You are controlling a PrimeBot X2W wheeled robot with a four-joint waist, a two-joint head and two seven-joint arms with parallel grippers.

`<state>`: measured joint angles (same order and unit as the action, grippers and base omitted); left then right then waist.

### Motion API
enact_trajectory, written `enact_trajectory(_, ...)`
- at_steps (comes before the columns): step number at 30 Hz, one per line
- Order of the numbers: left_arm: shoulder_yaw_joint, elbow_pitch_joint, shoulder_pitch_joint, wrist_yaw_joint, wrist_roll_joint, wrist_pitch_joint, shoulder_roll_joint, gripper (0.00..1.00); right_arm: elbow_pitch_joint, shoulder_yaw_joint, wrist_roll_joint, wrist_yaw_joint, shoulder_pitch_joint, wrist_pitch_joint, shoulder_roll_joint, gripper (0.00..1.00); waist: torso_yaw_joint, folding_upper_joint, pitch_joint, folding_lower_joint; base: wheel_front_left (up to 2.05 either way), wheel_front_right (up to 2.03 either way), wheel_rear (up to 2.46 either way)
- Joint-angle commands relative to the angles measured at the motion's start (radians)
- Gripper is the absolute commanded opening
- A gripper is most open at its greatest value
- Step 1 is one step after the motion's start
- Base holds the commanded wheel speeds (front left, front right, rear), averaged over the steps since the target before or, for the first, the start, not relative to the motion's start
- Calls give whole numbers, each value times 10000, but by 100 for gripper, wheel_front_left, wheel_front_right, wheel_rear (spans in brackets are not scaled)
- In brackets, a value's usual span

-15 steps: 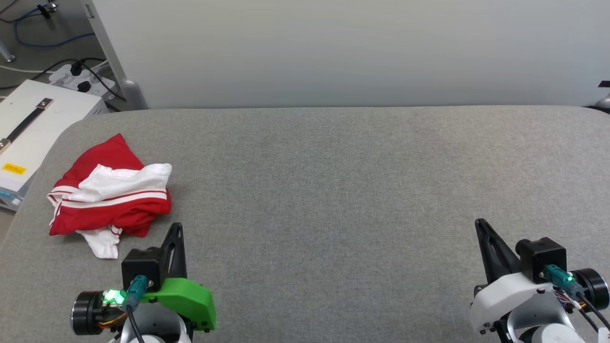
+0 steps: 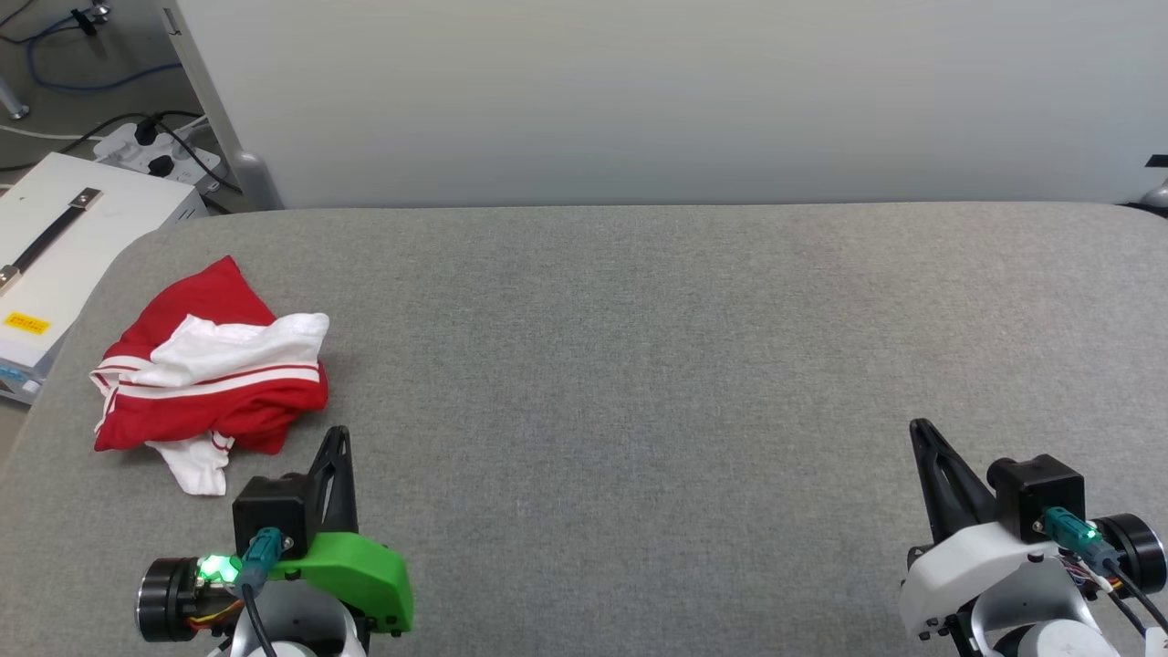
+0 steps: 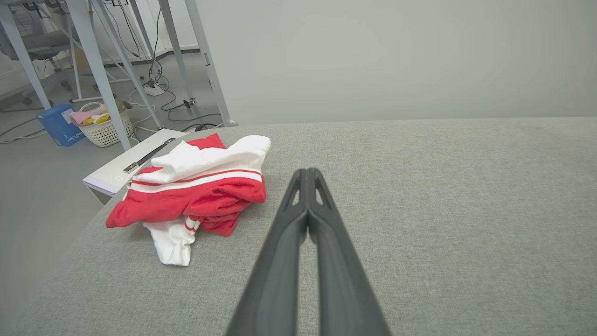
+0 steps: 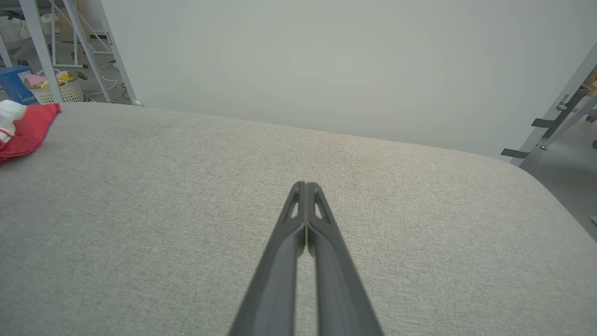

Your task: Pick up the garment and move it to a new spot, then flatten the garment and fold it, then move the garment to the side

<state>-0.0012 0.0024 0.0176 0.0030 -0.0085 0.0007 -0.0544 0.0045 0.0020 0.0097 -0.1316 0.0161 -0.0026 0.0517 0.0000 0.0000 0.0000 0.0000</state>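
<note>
The garment (image 2: 212, 379) lies crumpled in a red and white heap near the left edge of the grey table (image 2: 639, 365); its letters and number are hidden in the folds. The left wrist view shows the garment (image 3: 196, 191) ahead and to the left of the fingers. My left gripper (image 2: 339, 436) hovers just right of and nearer than the heap, shut and empty, its tips pressed together (image 3: 308, 171). Far off at the lower right, my right gripper (image 2: 918, 427) is shut with nothing in it (image 4: 305, 185). A corner of the garment (image 4: 25, 128) shows at the right wrist view's left edge.
A white box (image 2: 64, 246) with a black handle stands beside the table's left edge, with a power strip and cables (image 2: 155, 146) on the floor behind it. A pale wall (image 2: 639, 91) runs along the far edge. A basket (image 3: 102, 128) and metal frame legs stand on the floor at left.
</note>
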Motion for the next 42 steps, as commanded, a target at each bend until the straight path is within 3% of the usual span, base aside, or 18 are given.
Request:
enact_trajectory(1,12,-24,-176,-30,85,-7,42,0,-45,-20,-97,9,-161,26,-15,0,0,0,0,0,0,0,0)
enact_trajectory(12,12,-24,-176,-30,85,-7,42,0,-45,-20,-97,9,-161,26,-15,0,0,0,0,0,0,0,0)
enact_trajectory(13,1,1,3,2,-2,-3,-2,100,2,-1,6,0,3,-4,0,100,0,0,0,0,0,0,0)
enact_trajectory(42,70,-192,29,156,-356,-550,7,100,-334,-173,858,2,24,-543,-3,100,3,0,25,0,0,0,0)
